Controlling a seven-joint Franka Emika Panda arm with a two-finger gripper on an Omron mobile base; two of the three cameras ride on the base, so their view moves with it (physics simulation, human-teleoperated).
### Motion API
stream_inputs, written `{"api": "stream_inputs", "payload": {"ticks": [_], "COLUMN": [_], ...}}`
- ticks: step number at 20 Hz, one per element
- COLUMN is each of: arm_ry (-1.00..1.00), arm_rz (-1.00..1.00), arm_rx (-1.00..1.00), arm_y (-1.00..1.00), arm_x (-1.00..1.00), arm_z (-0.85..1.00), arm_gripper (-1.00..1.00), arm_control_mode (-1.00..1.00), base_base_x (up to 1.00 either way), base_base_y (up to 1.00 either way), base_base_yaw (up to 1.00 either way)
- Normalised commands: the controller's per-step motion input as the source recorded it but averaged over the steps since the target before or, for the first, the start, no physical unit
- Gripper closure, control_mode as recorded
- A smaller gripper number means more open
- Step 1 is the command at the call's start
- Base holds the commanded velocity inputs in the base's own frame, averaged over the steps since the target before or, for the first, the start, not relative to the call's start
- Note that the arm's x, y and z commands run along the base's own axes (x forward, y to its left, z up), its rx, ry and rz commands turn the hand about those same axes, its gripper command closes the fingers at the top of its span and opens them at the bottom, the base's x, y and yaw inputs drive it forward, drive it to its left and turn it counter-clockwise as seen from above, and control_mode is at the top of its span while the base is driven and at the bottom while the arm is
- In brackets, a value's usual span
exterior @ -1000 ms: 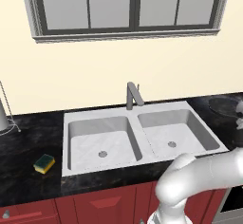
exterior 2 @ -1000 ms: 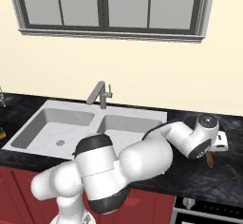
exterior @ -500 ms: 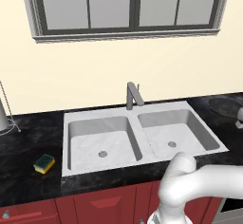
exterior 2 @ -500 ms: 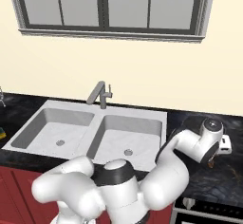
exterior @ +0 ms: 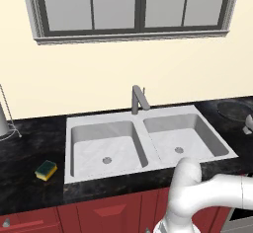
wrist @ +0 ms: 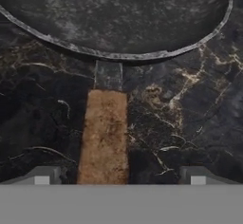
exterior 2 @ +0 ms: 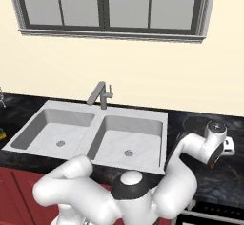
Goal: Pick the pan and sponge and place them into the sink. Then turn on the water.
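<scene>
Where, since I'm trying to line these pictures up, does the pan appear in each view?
Left base view: the pan is a dark round at the far right edge, on the black counter.
Right base view: right of centre on the counter, partly behind the arm.
Hand view: its rim curves across the top and its brown handle runs down the middle.
Shared landmark: the sink, just left of the pan in both base views.

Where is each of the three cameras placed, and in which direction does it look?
Left base view: behind the arm's left, looking down at the sink, faucet and sponge; arm at lower right.
Right base view: behind its right, same sink and faucet; arm at lower left.
Hand view: on the hand, looking down at the pan handle between the open gripper tips.
</scene>
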Motion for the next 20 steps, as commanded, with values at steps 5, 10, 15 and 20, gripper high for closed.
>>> {"api": "stream_inputs", "payload": {"ticks": [5, 10, 15, 20], "arm_ry": [0.00, 0.00, 0.00, -0.02], "arm_rz": [0.00, 0.03, 0.11, 0.13], "arm_rx": [0.00, 0.00, 0.00, 0.00], "arm_y": [-0.18, -0.07, 0.10, 0.38], "arm_x": [0.17, 0.01, -0.12, -0.30], "arm_z": [-0.25, -0.09, -0.01, 0.00], "arm_gripper": [1.00, 1.00, 1.00, 1.00], "arm_control_mode": [-1.00, -1.00, -1.00, -1.00], "base_base_x": [0.00, 0.00, 0.00, 0.00], "base_base_y": [0.00, 0.00, 0.00, 0.00], "base_base_yaw": [0.00, 0.00, 0.00, 0.00]}}
